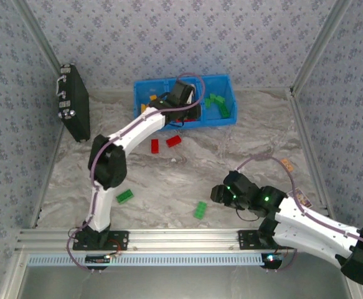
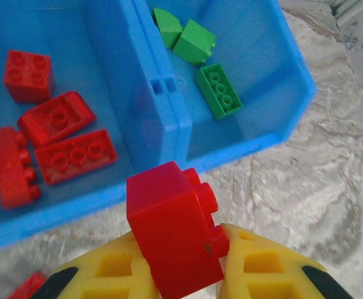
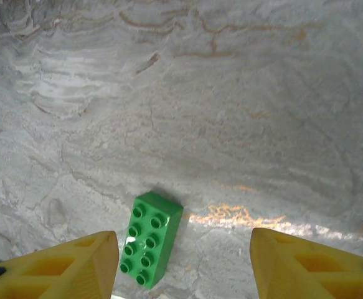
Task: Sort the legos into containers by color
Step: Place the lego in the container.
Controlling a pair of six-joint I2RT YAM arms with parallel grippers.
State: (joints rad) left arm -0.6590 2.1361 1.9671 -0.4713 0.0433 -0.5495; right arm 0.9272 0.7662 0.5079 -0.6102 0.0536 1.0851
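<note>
Left fingers (image 2: 262,268): pinching one red brick (image 2: 172,227), at the blue bin's (image 2: 169,118) outer wall, beside the compartment holding red bricks (image 2: 75,156).
Right fingers (image 3: 75,265): spread, above a green brick (image 3: 151,238) lying on the surface (image 3: 231,124).

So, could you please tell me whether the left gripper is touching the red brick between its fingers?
Touching. The left wrist view shows the left gripper shut on the red brick, its yellow fingers pressed against both sides.
</note>
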